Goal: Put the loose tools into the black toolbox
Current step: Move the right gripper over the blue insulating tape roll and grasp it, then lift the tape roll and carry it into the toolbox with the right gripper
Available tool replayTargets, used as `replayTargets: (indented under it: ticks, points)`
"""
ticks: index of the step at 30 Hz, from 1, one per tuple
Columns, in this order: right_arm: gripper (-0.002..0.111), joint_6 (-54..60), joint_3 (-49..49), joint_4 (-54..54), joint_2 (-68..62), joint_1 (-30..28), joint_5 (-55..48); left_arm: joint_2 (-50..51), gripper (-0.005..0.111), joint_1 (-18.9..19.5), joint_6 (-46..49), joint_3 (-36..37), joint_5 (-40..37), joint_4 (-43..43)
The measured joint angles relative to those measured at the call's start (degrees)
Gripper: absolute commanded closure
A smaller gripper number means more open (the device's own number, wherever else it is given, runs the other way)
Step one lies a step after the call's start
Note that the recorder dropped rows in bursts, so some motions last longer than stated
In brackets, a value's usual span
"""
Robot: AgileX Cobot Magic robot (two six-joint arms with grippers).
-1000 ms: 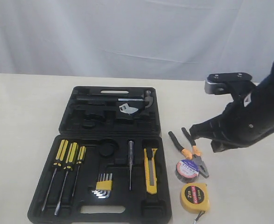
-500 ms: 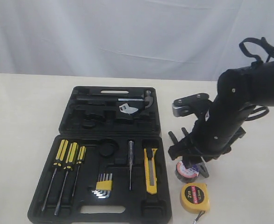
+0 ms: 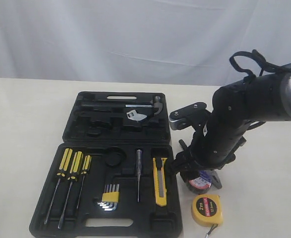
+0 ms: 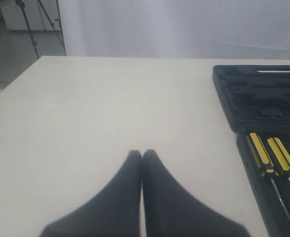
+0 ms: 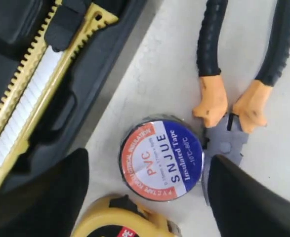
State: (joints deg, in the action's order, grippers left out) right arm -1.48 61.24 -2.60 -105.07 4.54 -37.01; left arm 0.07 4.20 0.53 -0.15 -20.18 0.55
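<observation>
The black toolbox (image 3: pixel 40 218) lies open on the table, both halves flat. The yellow-black utility knife (image 3: pixel 159 181) (image 5: pixel 33 101) rests in a recess of the near half. Right of the box lie the black tape roll with its blue-white label (image 3: pixel 200 182) (image 5: pixel 162 159), the pliers (image 3: pixel 216 179) (image 5: pixel 226 108) and the yellow 2m tape measure (image 3: pixel 206 209) (image 5: pixel 117 222). My right gripper (image 3: pixel 191 169) (image 5: pixel 147 160) hangs open just above the tape roll, one finger on either side of it. The right arm hides most of the pliers in the exterior view. My left gripper (image 4: pixel 142 154) is shut and empty, over bare table left of the toolbox (image 4: pixel 231 103).
Three yellow-black screwdrivers (image 3: pixel 72 168) (image 4: pixel 273 153), a hex key set (image 3: pixel 110 196) and a thin tester screwdriver (image 3: pixel 139 173) sit in the near half. A hammer (image 3: pixel 138 105) lies in the far half. A round recess (image 3: pixel 114 158) holds nothing. A white curtain backs the table.
My right arm has swung left and down from the table's right side to just over the tape roll, now covering the pliers. The tools have not moved.
</observation>
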Motion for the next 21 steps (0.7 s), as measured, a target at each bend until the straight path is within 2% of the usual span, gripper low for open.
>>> replayTargets:
  ticks: [21]
  points:
    - [0.043, -0.5, 0.0, -3.5, -4.9, 0.0, 0.6, 0.0, 0.107, 0.0, 0.0, 0.0, 0.0, 0.0]
